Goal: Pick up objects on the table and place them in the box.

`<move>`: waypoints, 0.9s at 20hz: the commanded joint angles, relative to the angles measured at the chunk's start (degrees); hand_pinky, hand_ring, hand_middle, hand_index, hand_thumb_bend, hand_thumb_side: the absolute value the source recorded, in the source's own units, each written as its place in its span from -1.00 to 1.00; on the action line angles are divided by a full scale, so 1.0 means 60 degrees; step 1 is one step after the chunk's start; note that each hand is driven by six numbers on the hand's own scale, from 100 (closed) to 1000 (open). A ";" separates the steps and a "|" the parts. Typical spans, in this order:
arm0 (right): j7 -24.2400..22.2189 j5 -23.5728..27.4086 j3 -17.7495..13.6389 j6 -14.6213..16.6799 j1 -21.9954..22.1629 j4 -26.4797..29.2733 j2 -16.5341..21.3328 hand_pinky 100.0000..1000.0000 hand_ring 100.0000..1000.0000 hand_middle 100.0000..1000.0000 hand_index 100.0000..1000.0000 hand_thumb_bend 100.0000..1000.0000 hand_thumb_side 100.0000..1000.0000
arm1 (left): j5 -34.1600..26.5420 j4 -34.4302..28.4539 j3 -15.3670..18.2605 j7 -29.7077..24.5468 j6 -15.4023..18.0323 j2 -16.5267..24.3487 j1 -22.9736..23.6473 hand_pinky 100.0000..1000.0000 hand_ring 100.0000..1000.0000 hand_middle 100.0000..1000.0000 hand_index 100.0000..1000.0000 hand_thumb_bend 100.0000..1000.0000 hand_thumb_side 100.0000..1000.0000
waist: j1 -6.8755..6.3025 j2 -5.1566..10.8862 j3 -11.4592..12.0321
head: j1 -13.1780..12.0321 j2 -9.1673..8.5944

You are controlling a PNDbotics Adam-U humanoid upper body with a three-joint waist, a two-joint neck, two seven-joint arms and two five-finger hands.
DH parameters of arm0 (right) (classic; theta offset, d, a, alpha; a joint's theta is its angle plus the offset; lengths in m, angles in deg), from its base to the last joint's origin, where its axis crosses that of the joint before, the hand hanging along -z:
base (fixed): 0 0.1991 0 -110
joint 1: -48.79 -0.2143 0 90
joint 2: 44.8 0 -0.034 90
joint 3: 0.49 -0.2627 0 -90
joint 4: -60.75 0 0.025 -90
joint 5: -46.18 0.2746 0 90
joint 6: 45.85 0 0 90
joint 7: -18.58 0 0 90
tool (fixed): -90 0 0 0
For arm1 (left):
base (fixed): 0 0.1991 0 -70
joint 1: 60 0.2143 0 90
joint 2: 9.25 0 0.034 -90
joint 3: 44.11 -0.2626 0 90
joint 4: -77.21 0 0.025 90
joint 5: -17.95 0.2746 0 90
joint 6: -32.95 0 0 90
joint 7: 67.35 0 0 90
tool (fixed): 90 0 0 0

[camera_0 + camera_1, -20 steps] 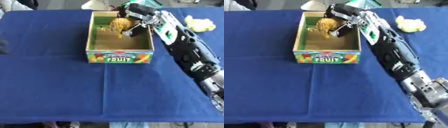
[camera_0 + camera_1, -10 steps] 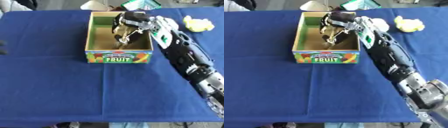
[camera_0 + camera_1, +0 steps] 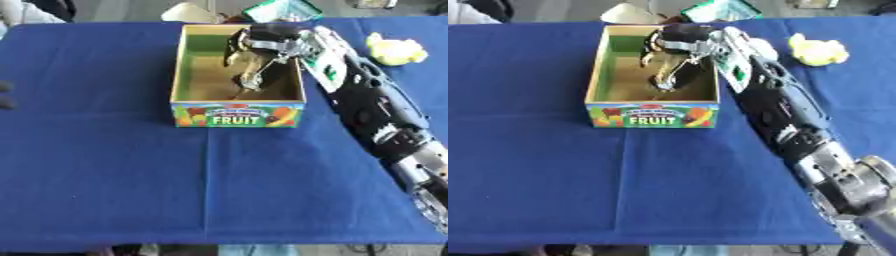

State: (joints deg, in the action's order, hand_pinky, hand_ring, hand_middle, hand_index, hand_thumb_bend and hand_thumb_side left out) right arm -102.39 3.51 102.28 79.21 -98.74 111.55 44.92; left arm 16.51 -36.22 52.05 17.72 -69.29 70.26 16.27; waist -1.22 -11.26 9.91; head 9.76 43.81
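An open wooden box (image 3: pixel 238 115) with green inner walls and a "FRUIT" label on its front stands at the back middle of the blue table. My right hand (image 3: pixel 262 42) reaches down into it from the right, with one long finger (image 3: pixel 251 77) pointing at the brown floor. Its fingers are spread and a yellow-brown object partly shows between them. The hand hides the back of the box's inside. A yellow soft object (image 3: pixel 818 50) lies on the cloth at the back right, apart from the arm. A dark shape at the left edge is my left hand (image 3: pixel 4 95).
My right forearm (image 3: pixel 376 115) runs across the right side of the table from the lower right corner. Behind the table's far edge lie a white thing (image 3: pixel 188 12) and a green packet (image 3: pixel 280 10). Blue cloth (image 3: pixel 131 190) covers the table's front and left.
My right hand, holding a yellow-brown object above the box's back a second ago, has tipped down and sunk deeper into the box. That object still partly shows.
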 commanded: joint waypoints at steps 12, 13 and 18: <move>-0.2472 0.0837 0.0117 0.0737 -0.0105 0.0280 0.1018 0.72 0.78 0.71 0.77 0.20 -0.57 | 0.0036 -0.0193 0.0061 -0.0013 -0.0010 0.0111 -0.0089 -0.02 0.16 0.23 0.50 -0.48 0.13 | 0.0083 0.0107 -0.0129 | -0.0115 0.0033; -0.2598 0.0956 0.0105 0.0739 -0.0101 0.0354 0.1104 0.72 0.78 0.71 0.77 0.20 -0.57 | 0.0040 -0.0194 0.0067 -0.0008 -0.0010 0.0116 -0.0084 -0.02 0.16 0.23 0.50 -0.48 0.13 | 0.0087 0.0108 -0.0145 | -0.0126 0.0032; -0.3236 0.1491 0.0032 0.0526 -0.0105 0.0644 0.1263 0.73 0.79 0.73 0.80 0.26 -0.62 | 0.0046 -0.0193 0.0074 -0.0001 -0.0011 0.0124 -0.0078 -0.02 0.16 0.23 0.50 -0.48 0.13 | 0.0092 0.0111 -0.0171 | -0.0144 0.0034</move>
State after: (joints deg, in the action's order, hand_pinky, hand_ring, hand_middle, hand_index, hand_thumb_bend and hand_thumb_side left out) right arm -110.01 11.26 103.04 71.78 -98.16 113.81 50.70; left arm 16.78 -36.22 52.10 17.71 -69.33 70.27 16.30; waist -0.60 -11.57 8.84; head 9.11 43.82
